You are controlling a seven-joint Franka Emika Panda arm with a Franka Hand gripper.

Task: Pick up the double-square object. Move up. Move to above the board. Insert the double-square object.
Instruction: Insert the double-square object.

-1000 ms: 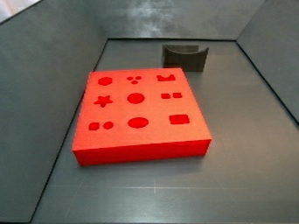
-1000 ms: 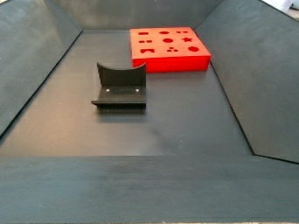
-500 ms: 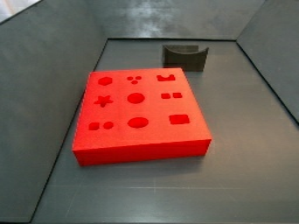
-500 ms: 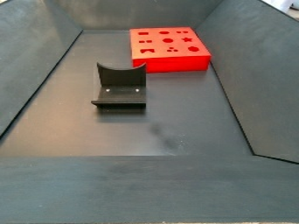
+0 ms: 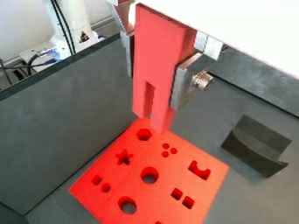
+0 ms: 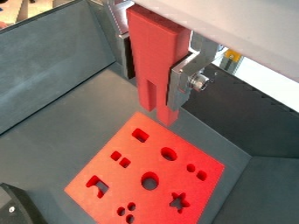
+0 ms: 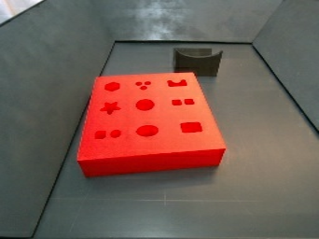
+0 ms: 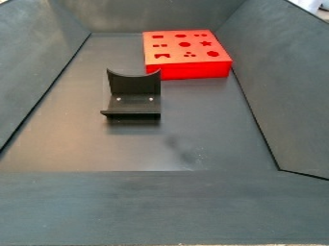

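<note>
The double-square object [image 5: 156,61] is a tall narrow red peg with two thin legs, held upright between my gripper's [image 5: 155,96] flat silver fingers. It shows in both wrist views [image 6: 156,52], with my gripper [image 6: 155,87] shut on it. It hangs well above the board [image 5: 176,171], a flat bright red block cut with star, circle and square holes [image 6: 140,157]. The peg's legs stand over the board's middle. In both side views the board [image 7: 169,117] lies on the floor [image 8: 193,69]; my gripper and the peg are out of view there.
A dark grey U-shaped block [image 7: 197,59] stands on the floor beyond the board; it also shows in a side view [image 8: 131,94] and in both wrist views [image 5: 257,144] [image 6: 10,203]. Sloped grey bin walls [image 7: 62,65] enclose the floor.
Board and U-shaped block have not moved. A faint shadow has appeared on the floor in front of the U-shaped block in a side view.
</note>
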